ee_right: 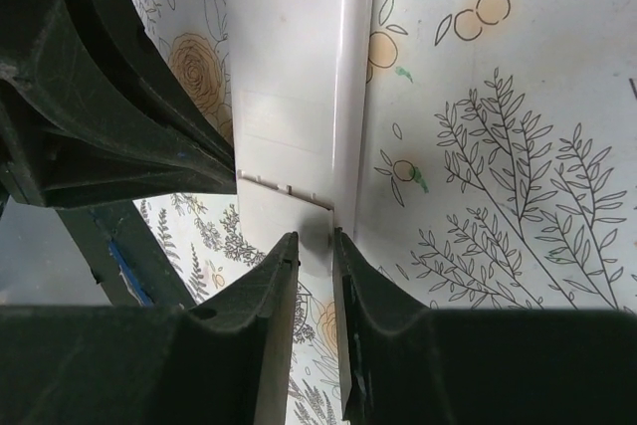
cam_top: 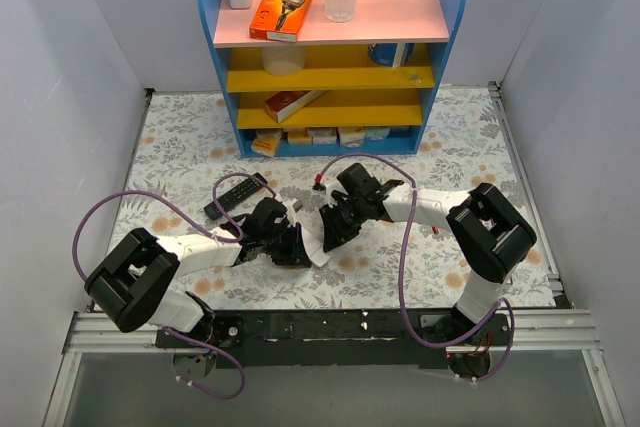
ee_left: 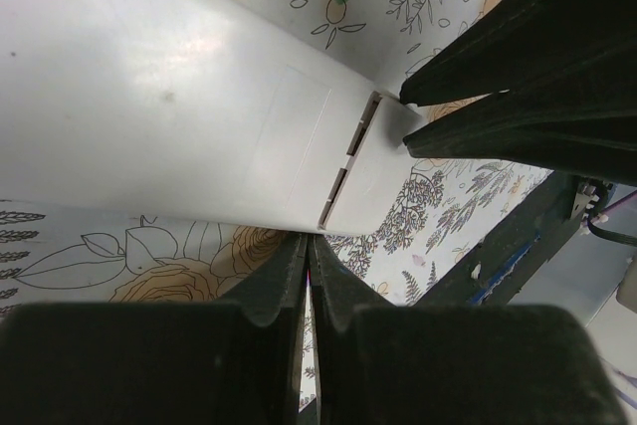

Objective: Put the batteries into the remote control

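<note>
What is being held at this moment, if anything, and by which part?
The right end effector pinches the remote control by its cover end; the left end effector, shut, only touches its long edge.

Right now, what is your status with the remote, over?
Right fingers clamped on the remote control at its end. Left fingers shut, tips at its long edge. Its back closed. Black remote lies apart.
</note>
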Robot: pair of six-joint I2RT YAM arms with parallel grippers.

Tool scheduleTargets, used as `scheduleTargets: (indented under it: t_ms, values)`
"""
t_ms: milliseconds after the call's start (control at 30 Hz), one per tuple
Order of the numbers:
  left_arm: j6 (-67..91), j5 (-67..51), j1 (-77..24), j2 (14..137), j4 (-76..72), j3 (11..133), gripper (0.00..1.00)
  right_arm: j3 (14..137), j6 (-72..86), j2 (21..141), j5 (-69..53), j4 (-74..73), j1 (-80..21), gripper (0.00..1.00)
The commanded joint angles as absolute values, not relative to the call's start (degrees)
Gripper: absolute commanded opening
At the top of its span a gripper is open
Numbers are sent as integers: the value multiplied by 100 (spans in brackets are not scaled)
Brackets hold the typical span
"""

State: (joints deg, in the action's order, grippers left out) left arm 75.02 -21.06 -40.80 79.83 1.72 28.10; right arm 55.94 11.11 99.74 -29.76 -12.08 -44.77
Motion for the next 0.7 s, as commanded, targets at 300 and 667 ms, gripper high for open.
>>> scheduleTargets:
  t_ms: [300,667]
  values:
    - [7462,-2057,-4096,7998,193,2953,3,6091,747,9941,-2382,-1722,-4720,30]
    - [7479,-2039,-4096,7989,185,2944,3,6205,580,9984,-1916,-1951,-4886,32]
